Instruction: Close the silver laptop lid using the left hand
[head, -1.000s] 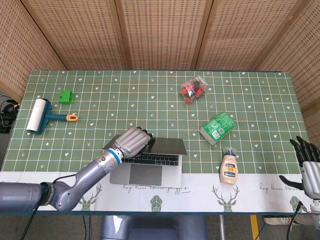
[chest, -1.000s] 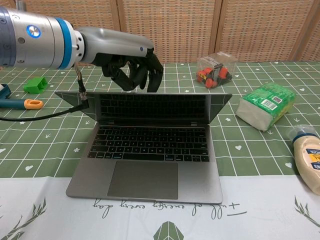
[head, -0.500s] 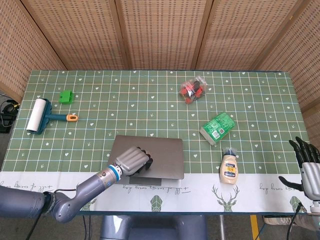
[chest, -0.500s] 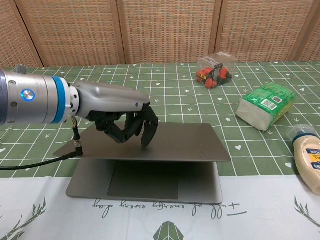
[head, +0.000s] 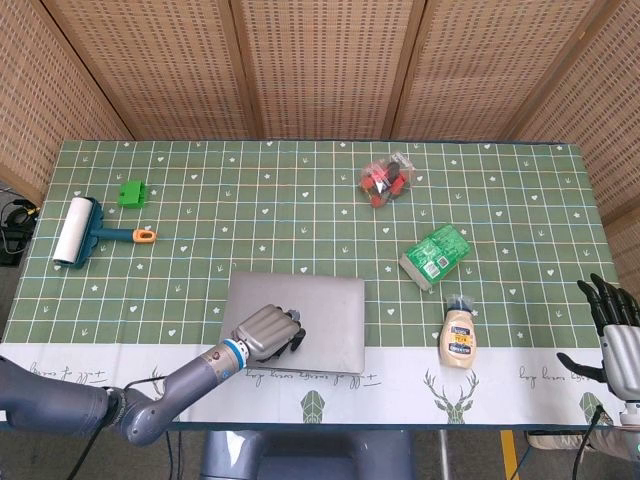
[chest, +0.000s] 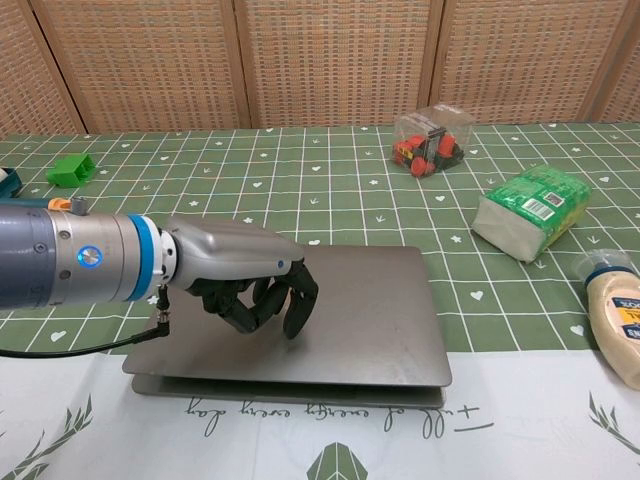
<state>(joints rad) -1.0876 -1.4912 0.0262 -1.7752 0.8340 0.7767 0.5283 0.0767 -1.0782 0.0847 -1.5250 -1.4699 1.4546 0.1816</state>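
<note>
While left hand (chest: 250, 285) presses lid | one silver laptop (chest: 370, 320) | one right hand (head: 620, 335)

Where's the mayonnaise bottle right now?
The mayonnaise bottle lies near the table's front edge, right of the laptop and just in front of the green packet.

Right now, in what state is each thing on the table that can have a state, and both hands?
Silver laptop: lid down, a thin gap may remain at the front.
Left hand: fingers curled, fingertips pressing on the lid.
Right hand: at the table's right edge, fingers apart, holding nothing.
Mayonnaise squeeze bottle: lying flat, cap on.
White lint roller: lying flat.
Clear box of red items: appears closed.
Green packet: lying flat.
</note>
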